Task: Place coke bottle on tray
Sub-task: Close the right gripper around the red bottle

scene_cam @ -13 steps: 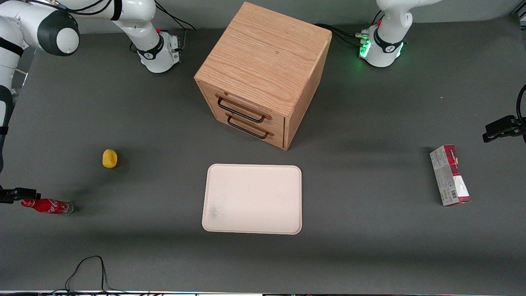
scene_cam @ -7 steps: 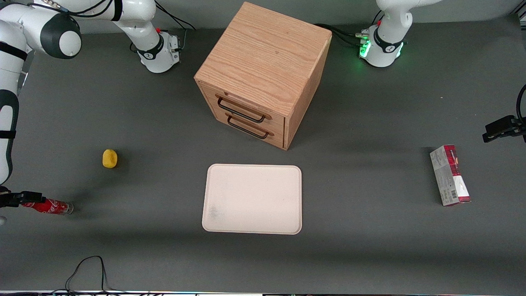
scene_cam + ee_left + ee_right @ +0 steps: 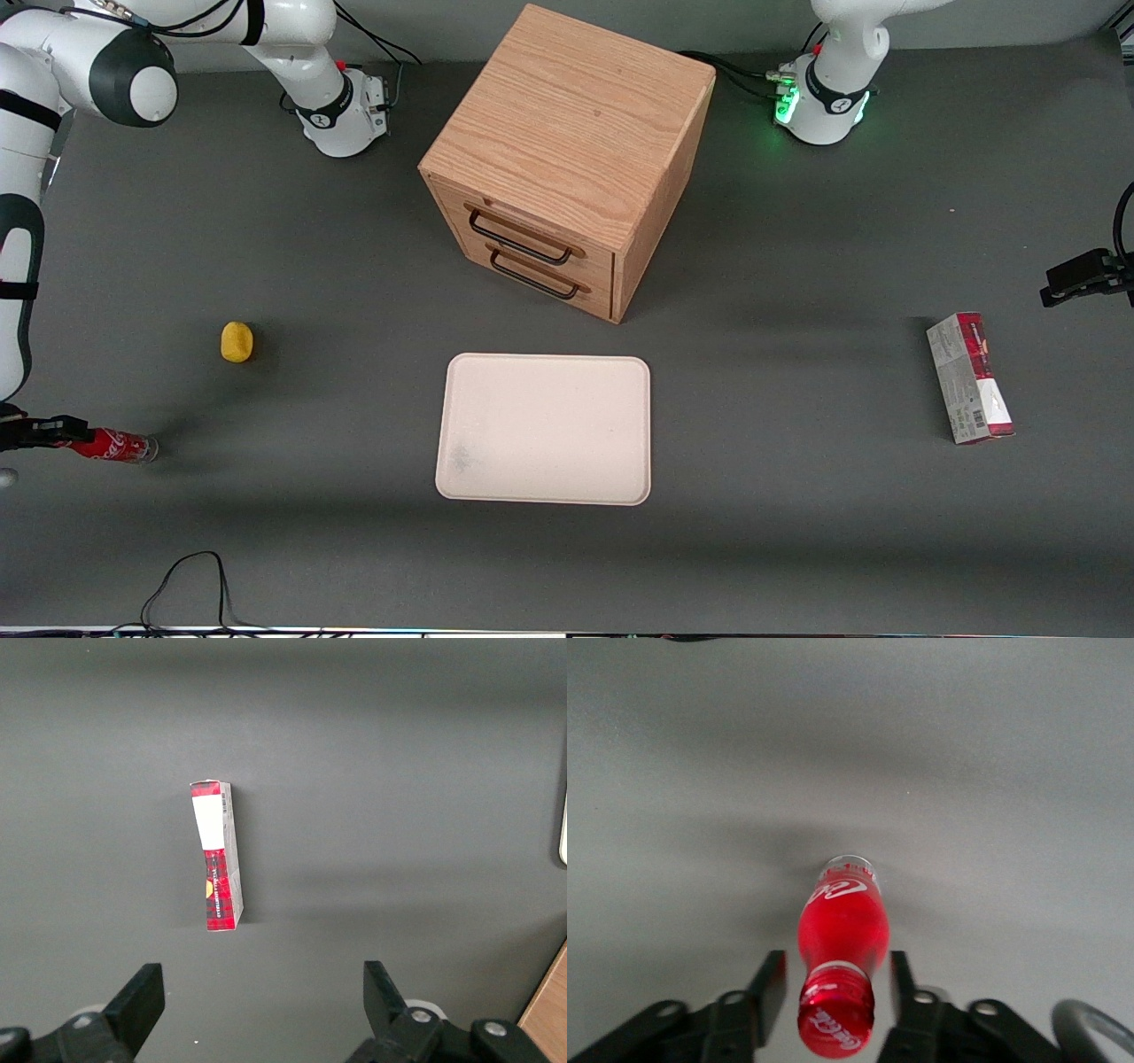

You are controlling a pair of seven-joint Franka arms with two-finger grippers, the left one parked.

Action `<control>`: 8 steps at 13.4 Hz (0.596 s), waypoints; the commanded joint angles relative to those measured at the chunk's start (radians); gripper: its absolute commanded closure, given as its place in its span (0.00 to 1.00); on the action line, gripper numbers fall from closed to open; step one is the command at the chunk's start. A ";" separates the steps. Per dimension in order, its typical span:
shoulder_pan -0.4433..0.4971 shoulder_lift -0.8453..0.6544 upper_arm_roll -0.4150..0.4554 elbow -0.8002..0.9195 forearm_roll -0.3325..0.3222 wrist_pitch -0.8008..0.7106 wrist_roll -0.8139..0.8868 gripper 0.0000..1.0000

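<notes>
Hand (image 3: 835, 979) straddles coke bottle (image 3: 841, 930) on grey table (image 3: 797, 496)

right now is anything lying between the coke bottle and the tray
Nothing visible does. The small red coke bottle stands at the working arm's end of the table, its neck between the open claw fingers. Bare grey table separates it from the cream-white rectangular tray; the yellow lump sits farther from the camera.

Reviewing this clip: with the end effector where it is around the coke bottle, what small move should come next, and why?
Probably close the end effector on the coke bottle. In the right wrist view its open fingers stand on either side of the bottle's neck near the cap, with gaps showing. The bottle stands upright at the working arm's end of the table, well away from the tray, so gripping comes before any lift.
</notes>
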 commanded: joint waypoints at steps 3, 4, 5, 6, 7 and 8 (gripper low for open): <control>0.001 -0.003 -0.002 0.004 -0.002 0.009 -0.051 1.00; 0.001 -0.006 -0.002 0.008 -0.002 0.009 -0.051 1.00; 0.001 -0.017 -0.004 0.013 -0.002 0.003 -0.054 1.00; 0.000 -0.032 -0.004 0.018 -0.003 -0.008 -0.073 1.00; 0.000 -0.055 -0.004 0.019 -0.003 -0.023 -0.100 1.00; 0.000 -0.081 -0.009 0.021 -0.003 -0.053 -0.111 1.00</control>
